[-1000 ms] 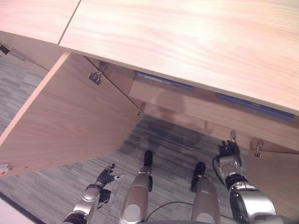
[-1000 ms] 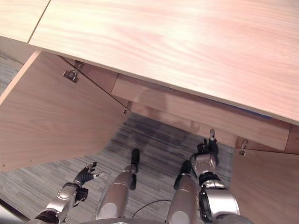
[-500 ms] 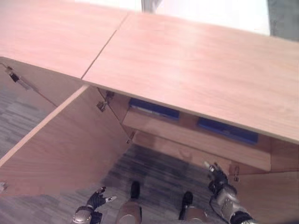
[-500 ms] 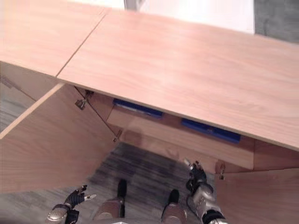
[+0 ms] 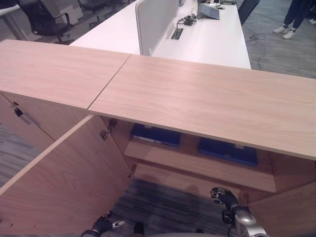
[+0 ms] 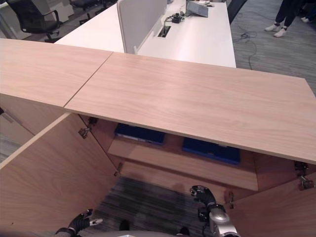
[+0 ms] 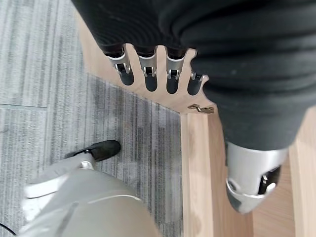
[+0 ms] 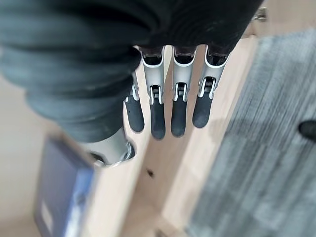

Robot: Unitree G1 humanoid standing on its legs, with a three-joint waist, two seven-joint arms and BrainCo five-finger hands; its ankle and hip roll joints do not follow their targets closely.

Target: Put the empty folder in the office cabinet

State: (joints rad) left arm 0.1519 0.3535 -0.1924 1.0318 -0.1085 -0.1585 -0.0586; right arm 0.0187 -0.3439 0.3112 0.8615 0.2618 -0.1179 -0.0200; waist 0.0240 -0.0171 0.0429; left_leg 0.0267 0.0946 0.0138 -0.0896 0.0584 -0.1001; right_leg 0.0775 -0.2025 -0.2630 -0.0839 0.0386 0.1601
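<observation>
The wooden office cabinet (image 5: pixel 207 98) stands with its doors open. Two blue folders lie flat on its upper shelf, one to the left (image 5: pixel 153 134) and one to the right (image 5: pixel 228 150). Low in front of the shelf is my right hand (image 5: pixel 224 196), fingers half curled and holding nothing. In the right wrist view its fingers (image 8: pixel 160 111) hang beside the shelf edge, near a blue folder (image 8: pixel 64 197). My left hand (image 5: pixel 103 224) hangs by the open left door, empty, with its fingers (image 7: pixel 148 74) relaxed.
The open left door (image 5: pixel 64 177) swings far out over the grey carpet; the right door (image 5: pixel 291 217) is open too. Behind the cabinet stands a white desk (image 5: pixel 197 39) with a divider, an office chair (image 5: pixel 42 17), and a person's legs (image 5: pixel 296 17).
The camera has tilted upward: more of the desk behind has come into view. Both hands stay low and empty.
</observation>
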